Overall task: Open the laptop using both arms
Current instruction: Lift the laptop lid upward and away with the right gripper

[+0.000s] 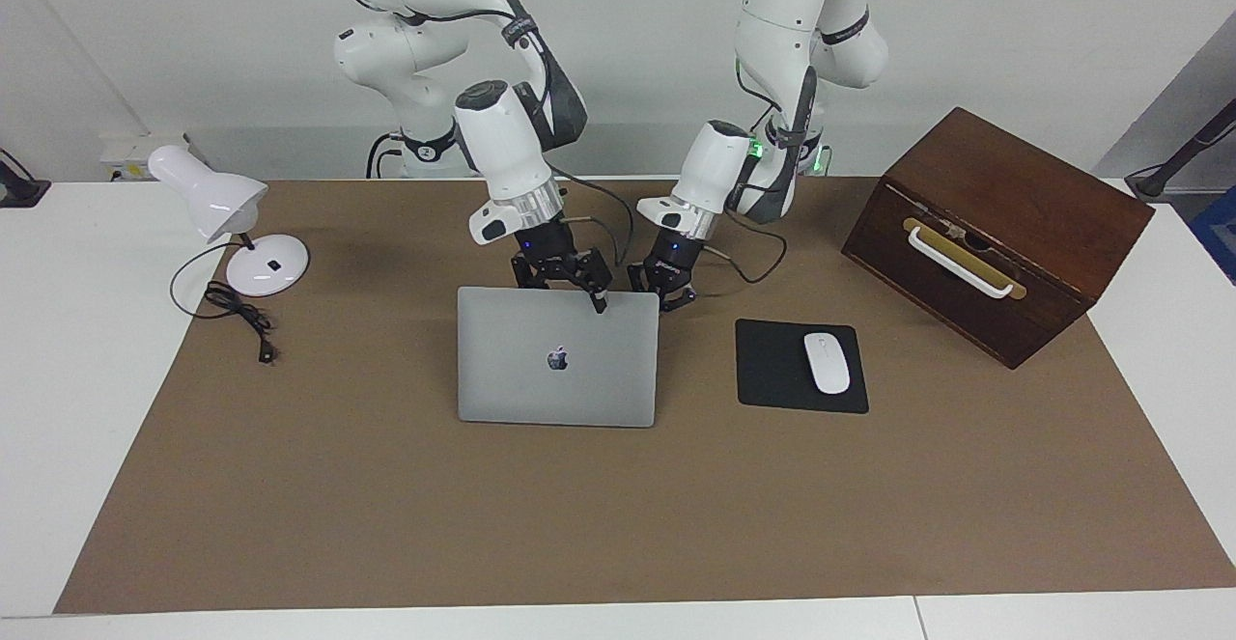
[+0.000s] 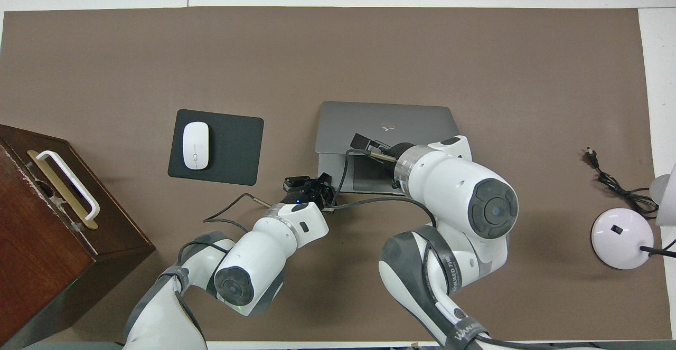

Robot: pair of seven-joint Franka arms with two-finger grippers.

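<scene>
The silver-grey laptop (image 1: 557, 358) sits mid-table, its lid (image 2: 385, 120) tilted part-way up from the base (image 2: 369, 180). My right gripper (image 1: 582, 285) is at the lid's raised edge, nearest the robots. One finger (image 1: 600, 301) lies over the lid's outer face, and the gripper is open at that edge. It also shows in the overhead view (image 2: 364, 145). My left gripper (image 1: 666, 288) is low at the base's corner toward the left arm's end, fingers shut; it also shows in the overhead view (image 2: 309, 185).
A black mouse pad (image 1: 772, 370) with a white mouse (image 1: 827, 362) lies beside the laptop toward the left arm's end. A brown wooden box (image 1: 995, 230) stands past it. A white desk lamp (image 1: 232, 225) and its cord are at the right arm's end.
</scene>
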